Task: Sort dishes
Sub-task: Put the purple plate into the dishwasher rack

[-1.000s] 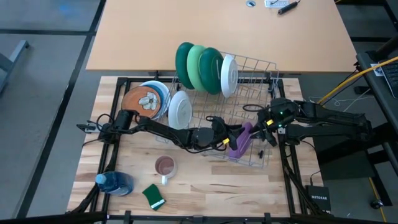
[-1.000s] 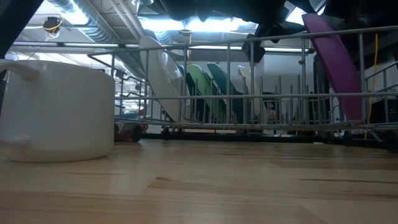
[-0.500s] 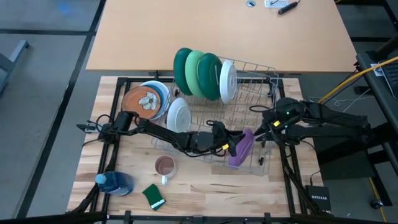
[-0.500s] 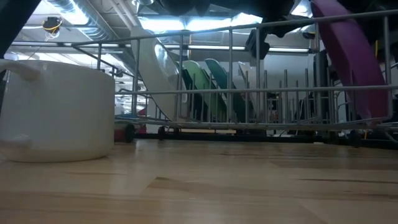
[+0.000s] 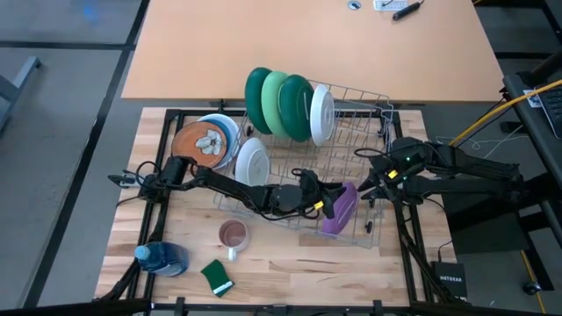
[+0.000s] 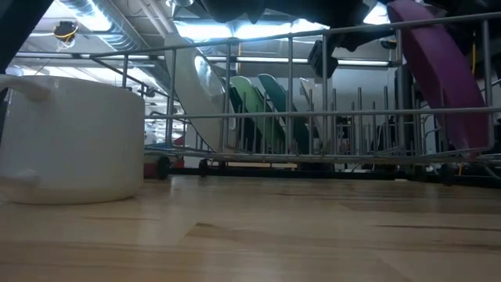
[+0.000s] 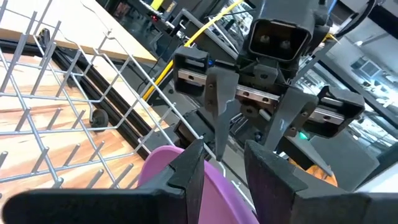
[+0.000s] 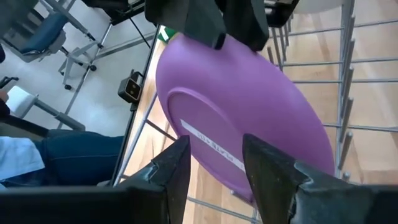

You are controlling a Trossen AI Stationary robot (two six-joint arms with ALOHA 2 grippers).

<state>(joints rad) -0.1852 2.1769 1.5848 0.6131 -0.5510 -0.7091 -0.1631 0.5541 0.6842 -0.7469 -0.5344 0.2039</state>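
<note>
A wire rack (image 5: 356, 123) holds three green plates (image 5: 279, 98) and a white plate (image 5: 322, 111) standing on edge at its far end. Another white plate (image 5: 252, 161) leans at its left end. A purple plate (image 5: 339, 211) stands tilted in the rack's near right part, with my left gripper (image 5: 327, 204) part open around its rim. It also shows in the low view as the purple plate (image 6: 438, 78). My right gripper (image 5: 373, 180) hovers open just right of it, facing the plate's underside (image 8: 249, 118), its fingers apart from it. More plates are stacked (image 5: 204, 140) left of the rack. My left gripper has the purple plate's upper rim (image 7: 163, 163) between its two fingers (image 8: 214, 22). The fingers reach in level from the table's left. The plate stands tilted on edge, its lower part down inside the rack.
A mug (image 5: 234, 233), a blue bottle (image 5: 162, 257) and a green sponge (image 5: 216, 276) sit on the near left of the table. The rack's wires are below both grippers. A person's legs (image 8: 56, 158) show beyond the table.
The rack with its plates has slid a little toward the table's near edge, the purple plate going with it, and then lain still. My right gripper has drawn back slightly toward the right edge, staying open.
</note>
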